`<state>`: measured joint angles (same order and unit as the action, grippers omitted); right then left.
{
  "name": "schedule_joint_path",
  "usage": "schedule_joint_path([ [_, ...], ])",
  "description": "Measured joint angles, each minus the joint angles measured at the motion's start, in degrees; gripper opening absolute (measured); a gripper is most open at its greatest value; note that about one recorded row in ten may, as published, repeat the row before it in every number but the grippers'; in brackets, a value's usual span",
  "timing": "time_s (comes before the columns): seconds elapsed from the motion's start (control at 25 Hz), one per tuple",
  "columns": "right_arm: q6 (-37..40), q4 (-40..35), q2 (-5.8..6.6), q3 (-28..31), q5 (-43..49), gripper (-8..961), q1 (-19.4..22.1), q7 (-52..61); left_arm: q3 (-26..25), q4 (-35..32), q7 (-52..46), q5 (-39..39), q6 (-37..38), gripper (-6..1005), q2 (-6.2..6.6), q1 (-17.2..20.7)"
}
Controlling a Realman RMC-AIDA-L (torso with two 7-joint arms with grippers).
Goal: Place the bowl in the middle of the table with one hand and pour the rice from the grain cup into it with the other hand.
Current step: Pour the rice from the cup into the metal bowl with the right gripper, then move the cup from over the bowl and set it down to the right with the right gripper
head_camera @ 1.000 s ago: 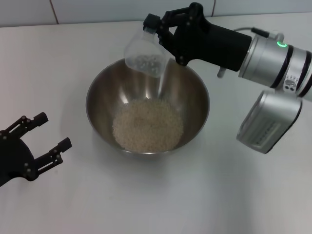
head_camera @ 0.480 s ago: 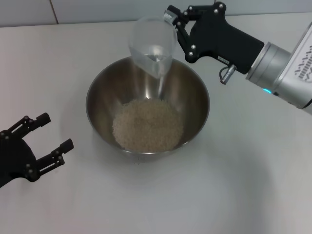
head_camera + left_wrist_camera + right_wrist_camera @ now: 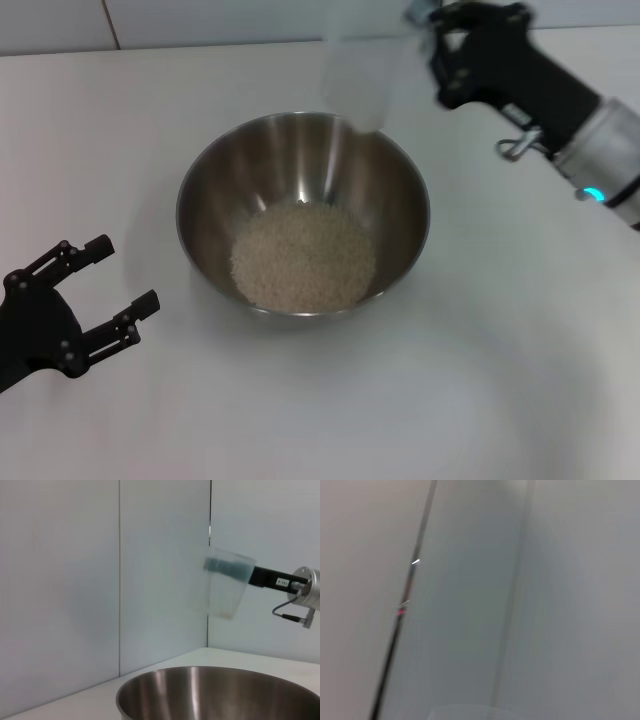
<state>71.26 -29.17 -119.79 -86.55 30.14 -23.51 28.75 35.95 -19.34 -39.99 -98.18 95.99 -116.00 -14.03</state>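
Head view. The bowl point(image 3: 303, 213) stands near the middle of the table point(image 3: 480, 400), upright, its rim level. The rice point(image 3: 303, 257) lies as a pale mound on the bowl's floor, spread slightly toward 6 o'clock of the bowl's centre.

The grain cup point(image 3: 362, 68) is held in the air above the bowl's rim at about 1 o'clock, clear of the metal. It appears blurred and translucent, so any contents cannot be told. The right gripper point(image 3: 432, 50) is clenched on the grain cup from its 3 o'clock side; the arm's black body and silver wrist run away toward 4 o'clock, to the frame edge.

The left gripper point(image 3: 108, 284) rests low at about 8 o'clock of the bowl, apart from it, with its two black fingers point(image 3: 88, 247) spread and nothing between them.

Left wrist view. The bowl's brushed rim point(image 3: 200, 677) fills the lower part of the frame. Above it the grain cup point(image 3: 226, 587) hangs roughly upright, slightly tilted, with its wider end uppermost. Behind the cup the right gripper point(image 3: 222, 565) shows as a dark band, and pale wall panels point(image 3: 75, 580) form the background.

Right wrist view. Only blurred pale wall panels and a dark seam point(image 3: 402, 605) can be made out; no task object is identifiable.
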Motion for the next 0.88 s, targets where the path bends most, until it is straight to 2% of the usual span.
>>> schedule_joint_path([
  [0.12, 1.91, 0.55, -0.01, 0.28, -9.64, 75, 3.58, -2.17, -0.01, 0.0, 0.0, 0.0, 0.37, 811, -0.01, 0.14],
  [0.32, 2.74, 3.44, -0.07, 0.81, -17.39, 76, 5.89, -6.45, -0.27, 0.0, 0.0, 0.01, 1.67, 811, -0.01, 0.3],
  [0.68, 3.65, 9.11, 0.25, 7.8, -18.86, 79, 6.52, -9.56, -0.25, 0.0, 0.0, 0.01, 2.68, 811, 0.07, 0.49],
  [0.88, 3.44, 11.11, 0.26, 9.3, -18.9, 81, 5.98, -11.73, -0.26, 0.0, 0.0, 0.01, 2.89, 811, 0.08, 0.49],
])
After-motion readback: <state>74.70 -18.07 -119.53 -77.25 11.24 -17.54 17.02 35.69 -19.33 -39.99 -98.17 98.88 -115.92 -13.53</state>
